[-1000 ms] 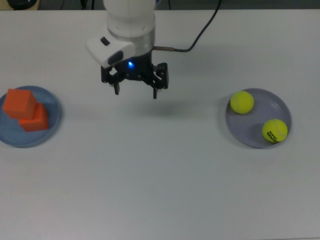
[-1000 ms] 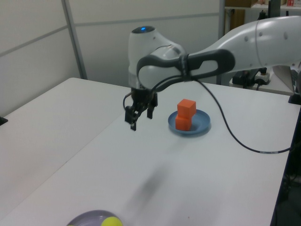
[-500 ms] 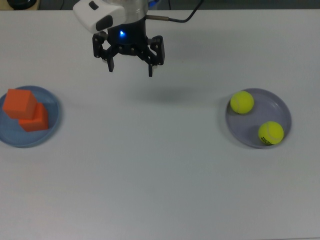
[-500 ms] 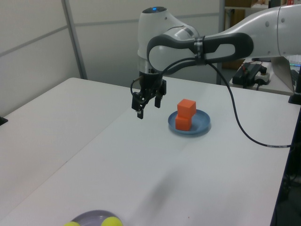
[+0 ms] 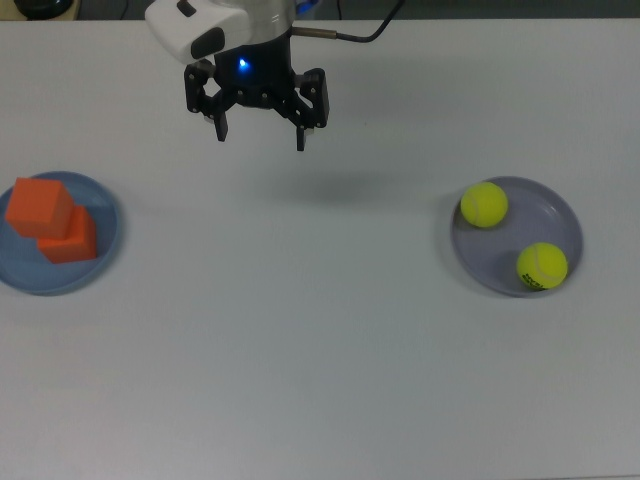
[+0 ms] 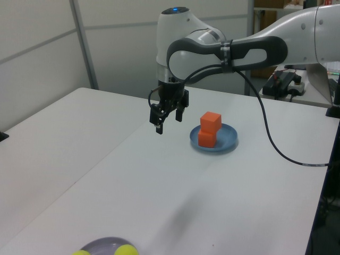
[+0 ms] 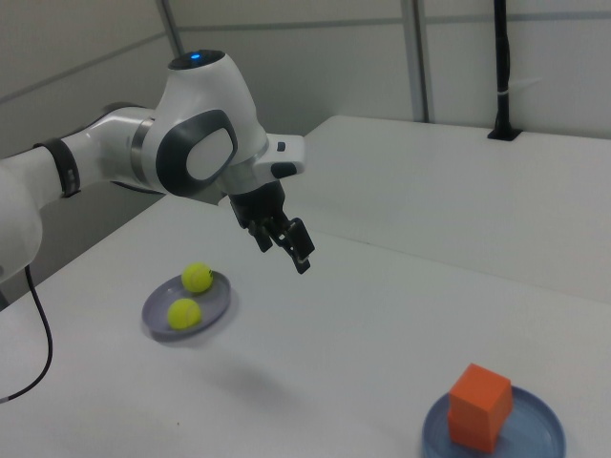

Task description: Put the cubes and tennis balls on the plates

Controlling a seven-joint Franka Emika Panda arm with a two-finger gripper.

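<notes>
A white table (image 5: 320,380) stands before pale wall panels (image 6: 42,48).

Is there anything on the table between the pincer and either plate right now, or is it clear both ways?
Nothing visible. The pincer hangs open above bare table. The blue plate holds the stacked orange cubes; the lavender plate holds both tennis balls.

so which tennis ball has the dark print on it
The tennis ball nearer the top view's bottom right of the lavender plate; the other ball looks plain.
</notes>
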